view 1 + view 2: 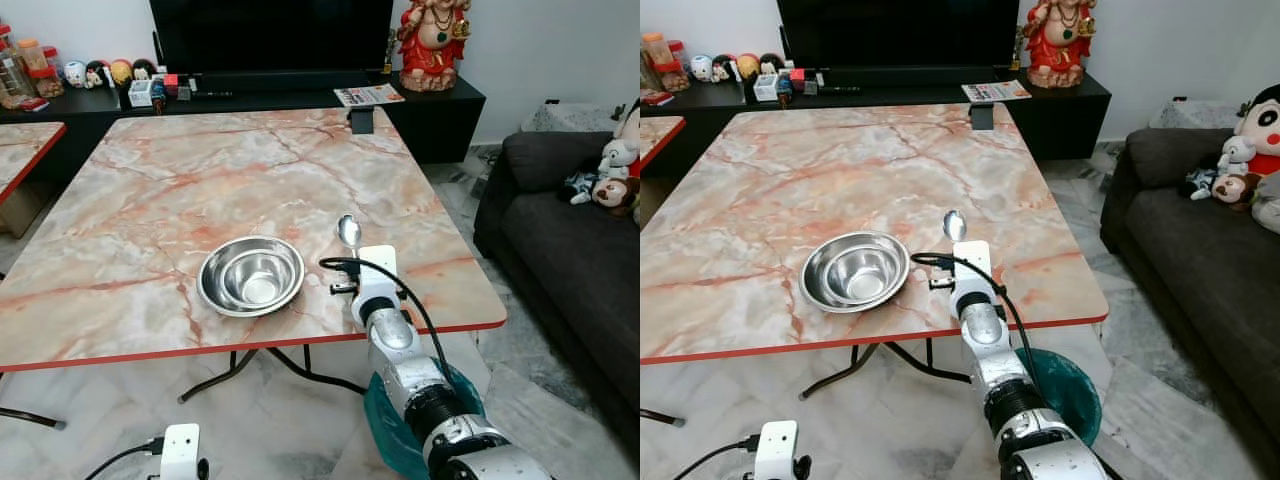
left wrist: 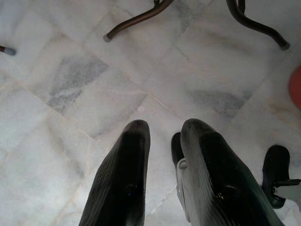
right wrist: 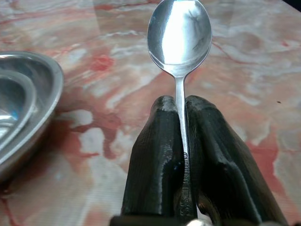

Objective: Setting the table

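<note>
- Spoon of polished steel (image 3: 179, 33), bowl facing up, sits clamped by its handle between the two black fingers (image 3: 157, 155) of the right tool (image 3: 180, 106), which is closed tight on it.
- Seen from the head camera, the spoon (image 1: 349, 231) lies just to the right of the round stainless-steel bowl (image 1: 251, 275), near it but not touching; whether its tip rests on the surface or sits just above it cannot be told.
- That steel bowl, with a smaller one nested inside it, stands close to the near, red-trimmed edge of the square pink-and-cream marble-patterned desk (image 1: 200, 180).
- Reaching in over the same near edge, to the right of the bowl, is the silver right arm (image 1: 400, 345), a black cable looping over its wrist.
- Below the desk edge and to the left of the bowl, the left tool (image 2: 162, 129) hangs over the grey-veined marble floor (image 2: 70, 80), its fingers slightly parted and empty.
- Beyond the desk's far edge, a low black cabinet (image 1: 440, 105) carries a dark television screen (image 1: 270, 35) and a red-and-gold seated figurine (image 1: 432, 40).
- Right of the bowl, past the desk, a dark grey sofa (image 1: 570, 240) holds soft toys (image 1: 610, 170).
</note>
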Robot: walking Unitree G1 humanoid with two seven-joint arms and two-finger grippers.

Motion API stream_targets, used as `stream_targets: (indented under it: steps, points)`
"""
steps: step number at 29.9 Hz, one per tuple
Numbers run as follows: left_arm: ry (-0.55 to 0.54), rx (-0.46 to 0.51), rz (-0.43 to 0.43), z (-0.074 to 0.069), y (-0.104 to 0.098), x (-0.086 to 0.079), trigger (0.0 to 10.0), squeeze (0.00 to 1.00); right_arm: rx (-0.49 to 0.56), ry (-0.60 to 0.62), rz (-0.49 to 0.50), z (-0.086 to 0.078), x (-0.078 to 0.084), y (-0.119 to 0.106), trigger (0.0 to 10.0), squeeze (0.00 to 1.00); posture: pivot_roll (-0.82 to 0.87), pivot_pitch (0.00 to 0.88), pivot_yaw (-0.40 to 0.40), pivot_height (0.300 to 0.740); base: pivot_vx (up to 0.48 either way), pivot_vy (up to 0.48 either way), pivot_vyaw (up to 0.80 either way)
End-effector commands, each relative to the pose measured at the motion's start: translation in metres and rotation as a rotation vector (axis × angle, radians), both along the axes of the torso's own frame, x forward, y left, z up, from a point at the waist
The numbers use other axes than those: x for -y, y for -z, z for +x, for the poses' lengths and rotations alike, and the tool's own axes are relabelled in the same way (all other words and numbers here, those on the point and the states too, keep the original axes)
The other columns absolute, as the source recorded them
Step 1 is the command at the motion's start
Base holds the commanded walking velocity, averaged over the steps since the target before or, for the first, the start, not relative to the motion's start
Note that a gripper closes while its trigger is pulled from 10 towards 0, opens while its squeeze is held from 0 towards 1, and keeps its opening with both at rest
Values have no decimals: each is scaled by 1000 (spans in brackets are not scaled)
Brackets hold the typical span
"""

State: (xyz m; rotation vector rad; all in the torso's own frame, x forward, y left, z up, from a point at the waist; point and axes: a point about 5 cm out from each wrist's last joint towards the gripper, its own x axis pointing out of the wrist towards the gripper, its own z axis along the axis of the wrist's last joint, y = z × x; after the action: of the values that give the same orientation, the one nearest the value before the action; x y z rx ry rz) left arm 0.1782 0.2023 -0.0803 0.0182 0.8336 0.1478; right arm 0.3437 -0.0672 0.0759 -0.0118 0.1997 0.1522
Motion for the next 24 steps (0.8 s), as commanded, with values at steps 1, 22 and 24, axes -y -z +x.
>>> stream_targets:
  steps: [1, 22, 24]
  points:
    - [5, -16, 1, -1, 1, -1, 10000, 0, 4, 0, 9, 4, -2, -5, 10000, 0, 4, 0, 5, 740, 0, 0, 0]
    - [16, -17, 7, -1, 1, -2, 10000, 0, 3, 33, 19, 7, 6, -7, 10000, 0, 9, 0, 12, 740, 0, 182, 0]
    - [19, -17, 7, -1, 1, -2, 10000, 0, 4, 37, 21, 7, 7, -7, 10000, 0, 8, 0, 15, 740, 0, 0, 0]
